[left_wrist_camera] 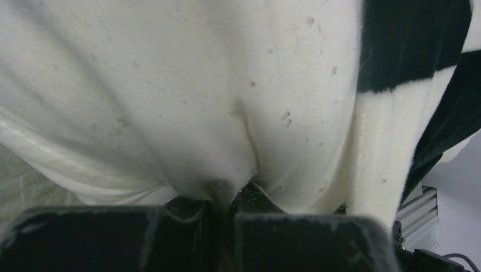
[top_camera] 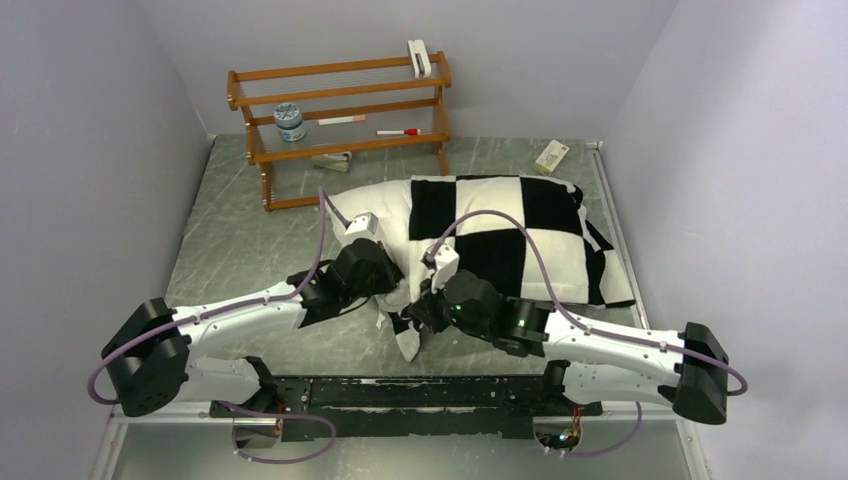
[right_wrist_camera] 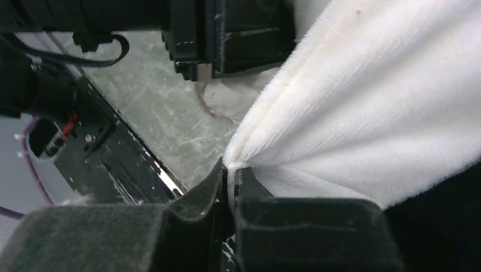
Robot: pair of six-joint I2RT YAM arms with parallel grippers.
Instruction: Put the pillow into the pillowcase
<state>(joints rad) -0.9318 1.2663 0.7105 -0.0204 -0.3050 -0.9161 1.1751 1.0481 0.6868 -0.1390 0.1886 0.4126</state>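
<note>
Status: pillow [top_camera: 380, 205] partly inside checkered pillowcase [top_camera: 510, 235].
Plump white end protrudes; left gripper [left_wrist_camera: 232, 195] pinches pillow fabric, right gripper [right_wrist_camera: 231, 170] pinches the pillowcase's plush white edge.

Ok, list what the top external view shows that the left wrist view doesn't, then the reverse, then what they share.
Only the top external view: the wooden rack at the back, the right arm, and the full checkered spread of the pillowcase. Only the left wrist view: the left tool shut on a puckered fold of the pillow, seen close up. Both: the white pillow next to the pillowcase's black-and-white edge.
</note>
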